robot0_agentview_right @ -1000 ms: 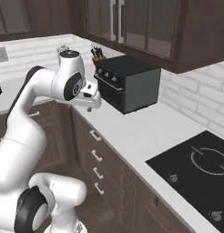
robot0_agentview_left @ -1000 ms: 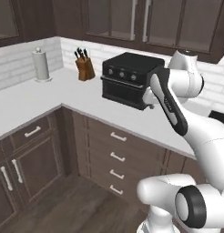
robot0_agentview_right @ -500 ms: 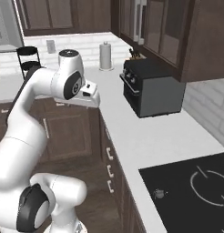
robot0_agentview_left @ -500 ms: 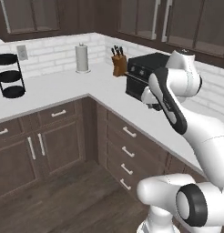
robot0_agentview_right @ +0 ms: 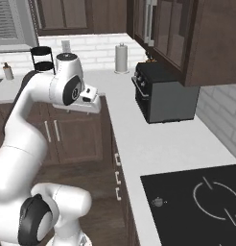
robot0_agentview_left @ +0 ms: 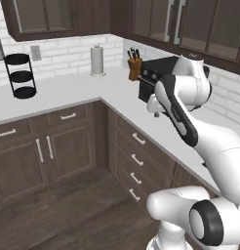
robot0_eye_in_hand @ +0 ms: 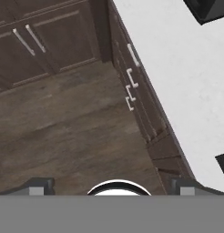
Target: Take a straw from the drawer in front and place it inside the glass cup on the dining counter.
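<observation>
A: Hand view first. What step are we on?

B: Approach, I'd say. Nothing held and no drawer opened yet. The gripper (robot0_eye_in_hand: 111, 186) looks down on the wood floor (robot0_eye_in_hand: 63, 136), w/ the drawer stack (robot0_eye_in_hand: 132, 82) seen edge-on beside the white table (robot0_eye_in_hand: 177, 68).

A: Fingers?

B: Spread wide. The tips sit at opposite ends of the view's bottom w/ nothing between them.

A: And the straw?

B: My guess is it's shut away inside a drawer. Every front is closed: the drawer stack (robot0_agentview_left: 136, 156) under the table's right run, and the shallow top drawers (robot0_agentview_left: 68, 116) along the left run. Can't tell which one is "the drawer in front".

A: Arm pose?

B: Folded up, elbow high, forearm coming back down. In the right base view the gripper (robot0_agentview_right: 91, 98) hangs well above table height, just off the table (robot0_agentview_right: 153, 144) edge near the inner corner and over the floor, not over the top. Same in the left base view: the gripper (robot0_agentview_left: 153, 105) is in front of the toaster oven (robot0_agentview_left: 156, 73) as the camera sees it, well apart from any handle.

A: Next move?

B: Prob. settle the base square to the right drawer, then drop the hand low and turn it so the fingers straddle the small bar handle. Then close and pull straight out. The hand is too high and aimed at the floor for that now.

A: Risk?

B: Picking the wrong front, since the cabinet doors nearby look alike.
</observation>
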Motion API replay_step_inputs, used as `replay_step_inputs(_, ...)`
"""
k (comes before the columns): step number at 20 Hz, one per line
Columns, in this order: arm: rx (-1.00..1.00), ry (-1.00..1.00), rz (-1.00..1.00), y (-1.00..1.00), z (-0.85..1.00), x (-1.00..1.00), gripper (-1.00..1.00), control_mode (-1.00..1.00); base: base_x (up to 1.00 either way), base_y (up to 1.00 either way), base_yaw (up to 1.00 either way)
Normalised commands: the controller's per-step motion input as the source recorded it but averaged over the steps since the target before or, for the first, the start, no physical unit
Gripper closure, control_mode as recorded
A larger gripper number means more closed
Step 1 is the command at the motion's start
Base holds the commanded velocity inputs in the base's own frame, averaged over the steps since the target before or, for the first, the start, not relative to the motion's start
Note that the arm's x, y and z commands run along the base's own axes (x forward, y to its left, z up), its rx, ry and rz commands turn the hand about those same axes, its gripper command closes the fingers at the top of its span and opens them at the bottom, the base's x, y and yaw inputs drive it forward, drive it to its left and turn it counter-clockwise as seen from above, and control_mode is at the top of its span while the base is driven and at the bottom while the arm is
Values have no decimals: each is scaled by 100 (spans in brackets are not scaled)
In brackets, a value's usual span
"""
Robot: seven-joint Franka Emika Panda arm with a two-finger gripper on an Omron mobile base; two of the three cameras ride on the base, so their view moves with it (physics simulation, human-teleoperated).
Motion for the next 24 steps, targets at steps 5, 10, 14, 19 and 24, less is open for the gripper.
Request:
replay_step_inputs(5,-4,0,1,11,-18,10,-100,-100,0,0,0)
replay_step_inputs(10,-31,-2,0,79,-53,48,-100,-100,0,0,0)
replay_step_inputs(14,-38,-1,0,67,-84,68,-100,-100,0,0,0)
replay_step_inputs(19,-35,0,0,13,-94,73,-100,-100,0,0,0)
replay_step_inputs(24,-27,0,0,0,-74,71,-100,-100,0,0,0)
